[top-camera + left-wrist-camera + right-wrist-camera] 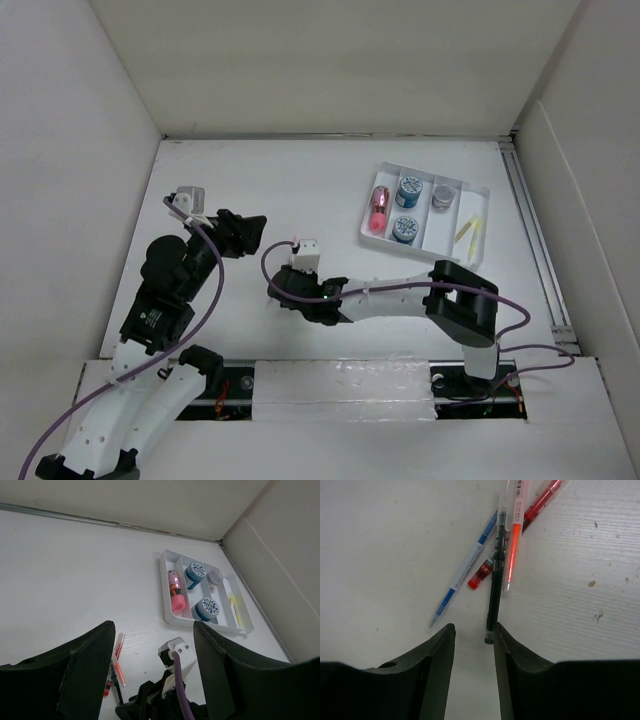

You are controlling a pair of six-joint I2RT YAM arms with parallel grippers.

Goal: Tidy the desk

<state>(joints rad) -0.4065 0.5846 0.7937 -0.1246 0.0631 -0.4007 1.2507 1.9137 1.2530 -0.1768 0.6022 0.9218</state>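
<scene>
On the white desk lies a small heap of pens: a black pen, a blue pen, an orange pen and a red pen. They also show in the left wrist view. My right gripper is low over the desk, open by a narrow gap, with the black pen's near end just inside its fingertips, close to the right finger. In the top view the right gripper hides the pens. My left gripper is partly open and empty, above the desk left of the pens.
A small white compartmented tray sits at the back right, holding a pink item, two blue-capped round tubs, a grey tub and yellow sticks. White walls stand on three sides. A rail runs along the front.
</scene>
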